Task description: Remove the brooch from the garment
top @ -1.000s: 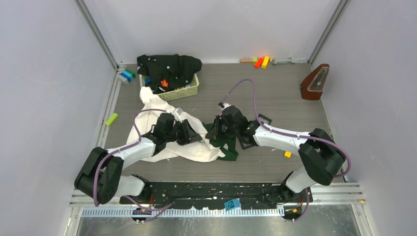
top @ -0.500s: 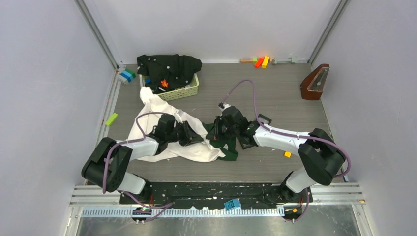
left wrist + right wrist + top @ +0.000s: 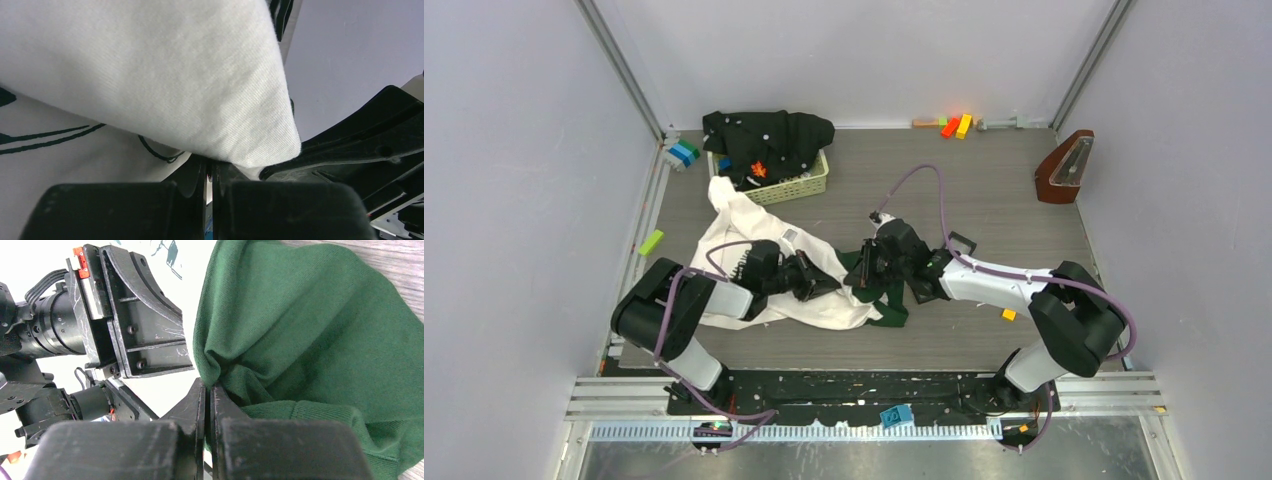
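Note:
The garment (image 3: 734, 225) lies crumpled at the table's middle left, cream-white with a dark green part (image 3: 890, 306) on its right. My left gripper (image 3: 822, 285) is low on the white cloth; in the left wrist view it (image 3: 210, 167) is shut at a fold of white cloth (image 3: 150, 75) draped over its tips. My right gripper (image 3: 868, 272) faces it from the right and, in the right wrist view, it (image 3: 207, 386) is shut on a fold of the green cloth (image 3: 310, 325). The brooch is not visible in any view.
A yellow-green basket (image 3: 809, 186) at the back left holds a black speckled garment (image 3: 769, 135) with a small orange item (image 3: 759, 169) on it. A brown metronome (image 3: 1064, 168) stands back right. Coloured blocks lie along the back wall (image 3: 956, 125) and left edge (image 3: 651, 242).
The left arm's shoulder and elbow have swung right and forward, and its gripper has shifted slightly right on the white cloth. The right arm has hardly moved.

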